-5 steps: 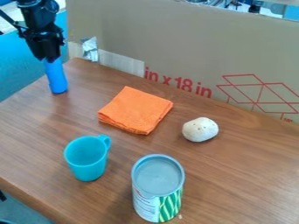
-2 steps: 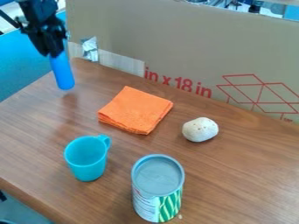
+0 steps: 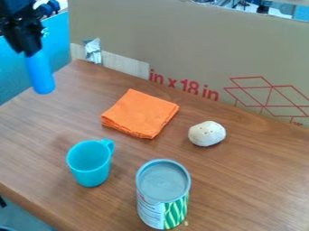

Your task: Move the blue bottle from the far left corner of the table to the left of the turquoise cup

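Observation:
At the upper left, my gripper (image 3: 29, 52) is shut on the top of a blue cylindrical object (image 3: 39, 74), which hangs from it with a slight tilt over the table's far left edge. To the right lies a folded orange cloth (image 3: 140, 113). A whitish, roundish lump with small dark specks (image 3: 207, 133) rests right of the cloth. Nearer the front, a turquoise cup (image 3: 89, 163) stands upright with its handle at the back right. A can with a grey lid (image 3: 163, 181) and green-striped side stands upright at the front centre.
A large cardboard panel (image 3: 181, 40) with red print walls off the back of the wooden table (image 3: 241, 189). Crumpled silvery tape (image 3: 93, 50) sticks to its left part. A blue surface (image 3: 57, 40) lies beyond the table's left side.
My gripper first moved right, lifting the blue object off the table, then swung left with it. The cloth, lump, cup and can have not moved.

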Controlling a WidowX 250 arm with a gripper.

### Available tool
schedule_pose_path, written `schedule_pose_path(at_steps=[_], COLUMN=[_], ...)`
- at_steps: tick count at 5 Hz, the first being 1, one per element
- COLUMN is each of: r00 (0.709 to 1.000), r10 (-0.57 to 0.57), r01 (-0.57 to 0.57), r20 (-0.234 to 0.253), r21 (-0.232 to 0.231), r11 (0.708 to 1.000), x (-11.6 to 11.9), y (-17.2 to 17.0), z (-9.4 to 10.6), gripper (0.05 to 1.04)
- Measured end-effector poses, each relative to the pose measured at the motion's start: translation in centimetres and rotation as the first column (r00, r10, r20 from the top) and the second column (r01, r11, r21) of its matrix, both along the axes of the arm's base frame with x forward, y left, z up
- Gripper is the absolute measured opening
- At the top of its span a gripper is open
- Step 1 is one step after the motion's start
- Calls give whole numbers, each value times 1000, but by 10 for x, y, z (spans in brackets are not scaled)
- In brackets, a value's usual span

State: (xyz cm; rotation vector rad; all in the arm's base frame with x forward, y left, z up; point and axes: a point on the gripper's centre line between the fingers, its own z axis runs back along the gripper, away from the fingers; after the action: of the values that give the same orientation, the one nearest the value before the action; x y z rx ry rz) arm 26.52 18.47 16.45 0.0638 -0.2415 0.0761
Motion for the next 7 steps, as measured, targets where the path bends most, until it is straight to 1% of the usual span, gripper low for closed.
schedule_pose_path(at_steps=[1,2,3,4,5,6,7], r00=[994,986,984,985,984,981,983], r10=[-36,-77,-98,-110,-150,-186,-185], r01=[40,81,102,114,151,183,183], r20=[-99,-149,-146,-134,-93,-47,-21], r21=[38,18,21,27,6,-64,-84], r11=[998,997,995,993,988,981,980], x=[-44,-76,-85,-82,-75,-73,-70], y=[-12,-11,-6,-5,-6,-6,-2], z=[-16,-38,-48,-51,-56,-67,-69], gripper=[370,370,370,370,370,370,370])
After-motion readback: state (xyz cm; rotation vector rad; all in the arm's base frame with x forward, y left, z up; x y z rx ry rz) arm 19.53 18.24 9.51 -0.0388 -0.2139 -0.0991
